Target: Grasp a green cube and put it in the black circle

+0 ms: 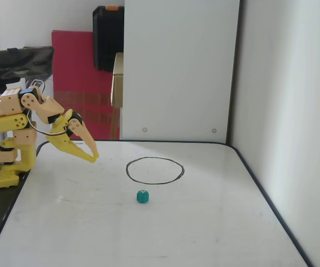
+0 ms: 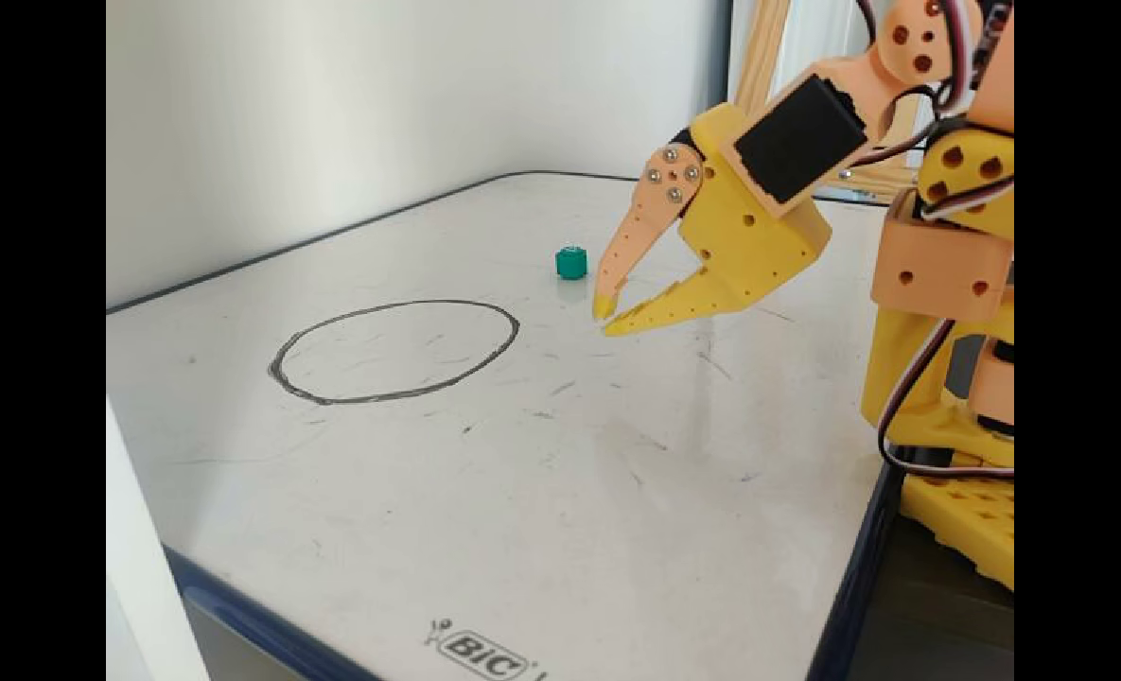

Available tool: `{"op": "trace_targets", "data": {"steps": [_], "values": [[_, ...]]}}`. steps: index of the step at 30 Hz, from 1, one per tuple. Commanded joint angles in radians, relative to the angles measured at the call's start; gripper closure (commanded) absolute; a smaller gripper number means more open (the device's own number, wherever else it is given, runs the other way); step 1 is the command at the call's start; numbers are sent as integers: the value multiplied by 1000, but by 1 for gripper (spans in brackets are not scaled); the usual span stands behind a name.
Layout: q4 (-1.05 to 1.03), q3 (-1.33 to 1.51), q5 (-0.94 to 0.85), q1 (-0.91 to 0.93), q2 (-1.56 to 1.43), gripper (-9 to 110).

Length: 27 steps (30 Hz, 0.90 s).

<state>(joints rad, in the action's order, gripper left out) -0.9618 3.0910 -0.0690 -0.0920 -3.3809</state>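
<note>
While the claw point(image 2: 607, 316) hangs nearly closed, empty, a scuffed whiteboard point(image 2: 560, 492) meets white walls.

Yellow-and-peach arm point(image 2: 759, 227); black servo; red-white cables.

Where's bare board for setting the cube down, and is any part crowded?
Inside the hand-drawn black marker circle is bare. So is the wide strip of white board between the circle and the front edge bearing the BIC logo. The only tight spot lies between the small teal-green cube and the yellow gripper.
</note>
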Motion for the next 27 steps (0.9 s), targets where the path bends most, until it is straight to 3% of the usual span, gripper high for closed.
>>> {"op": "trace_targets", "data": {"steps": [1,27], "values": [[12,23,-6,-3,0,101],[-12,-18,-3,2,0,101]]}}
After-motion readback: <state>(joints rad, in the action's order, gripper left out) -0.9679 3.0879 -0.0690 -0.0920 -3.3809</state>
